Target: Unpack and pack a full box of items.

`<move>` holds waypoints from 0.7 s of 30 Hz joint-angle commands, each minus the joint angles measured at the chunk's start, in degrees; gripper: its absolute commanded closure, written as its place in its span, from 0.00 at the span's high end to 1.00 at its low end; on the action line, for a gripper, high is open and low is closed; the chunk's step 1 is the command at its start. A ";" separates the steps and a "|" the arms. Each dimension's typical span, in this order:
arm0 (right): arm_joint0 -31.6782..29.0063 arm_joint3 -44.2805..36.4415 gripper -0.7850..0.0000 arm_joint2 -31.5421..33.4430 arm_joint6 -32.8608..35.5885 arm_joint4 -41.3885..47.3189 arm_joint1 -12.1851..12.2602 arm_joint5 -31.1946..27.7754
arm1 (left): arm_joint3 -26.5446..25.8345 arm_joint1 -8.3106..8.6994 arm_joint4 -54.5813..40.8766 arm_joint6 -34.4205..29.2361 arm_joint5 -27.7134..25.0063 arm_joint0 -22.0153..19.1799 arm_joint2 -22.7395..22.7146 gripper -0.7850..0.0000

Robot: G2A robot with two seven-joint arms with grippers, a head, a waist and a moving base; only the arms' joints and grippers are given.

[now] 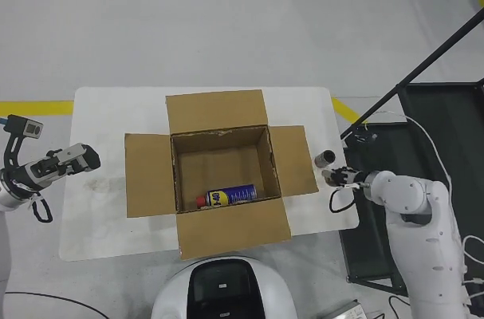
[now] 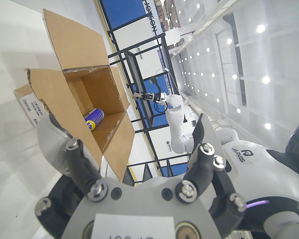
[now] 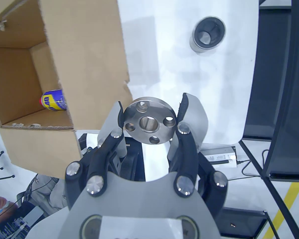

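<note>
Box (image 1: 220, 163) at frame centre holds one spray can (image 1: 230, 194); my right gripper (image 3: 151, 112) clamps a metal flange (image 3: 149, 123), my left gripper (image 2: 125, 123) gapes empty. I'd set the flange flat beside the cylinder (image 3: 208, 35).

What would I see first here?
The big open cardboard box in the middle of the white table, with one blue and yellow spray can lying inside. Next, the right end effector beside the box, gripping a shiny metal disc with holes.
</note>
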 commanded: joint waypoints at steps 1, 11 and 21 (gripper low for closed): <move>-0.03 2.22 0.00 -0.64 -0.51 -1.05 0.08 0.09 | 0.00 0.00 0.00 0.00 0.00 0.00 0.00 1.00; 4.34 15.68 0.00 -7.93 -5.24 -5.48 -0.22 4.34 | 0.00 0.00 0.00 0.00 0.00 0.00 0.00 1.00; 7.97 23.63 0.00 -11.46 -11.73 -5.18 -0.72 6.82 | 0.00 0.00 0.00 0.00 0.00 0.00 0.00 1.00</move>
